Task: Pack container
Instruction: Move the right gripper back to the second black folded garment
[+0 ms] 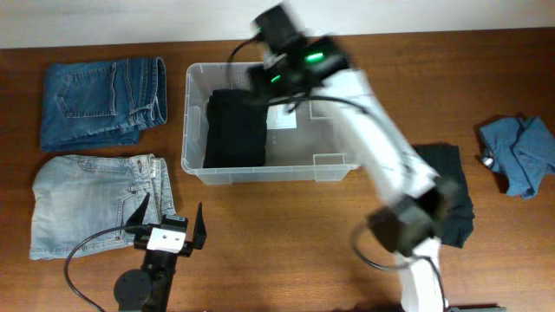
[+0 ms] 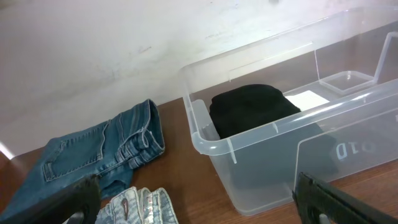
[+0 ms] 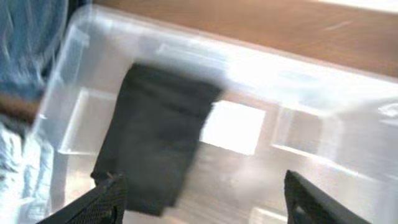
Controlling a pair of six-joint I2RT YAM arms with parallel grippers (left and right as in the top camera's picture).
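Note:
The container (image 1: 260, 172) is a clear plastic bin at the table's middle back, with a folded black garment (image 1: 235, 128) lying in its left half. My right gripper (image 1: 276, 74) hangs blurred over the bin's back part. In the right wrist view it (image 3: 205, 205) is open above the container (image 3: 186, 46), the black garment (image 3: 155, 137) and a white label (image 3: 233, 127), with nothing between its fingers. My left gripper (image 1: 169, 227) stands open near the front left edge, holding nothing. Its wrist view shows the gripper (image 2: 199, 208) facing the container (image 2: 211, 146) and the black garment (image 2: 249, 109).
Folded dark blue jeans (image 1: 104, 100) lie at the back left, light jeans (image 1: 95, 204) in front of them beside my left gripper. A dark garment (image 1: 451, 204) lies under the right arm. A crumpled blue garment (image 1: 520, 154) sits at the far right.

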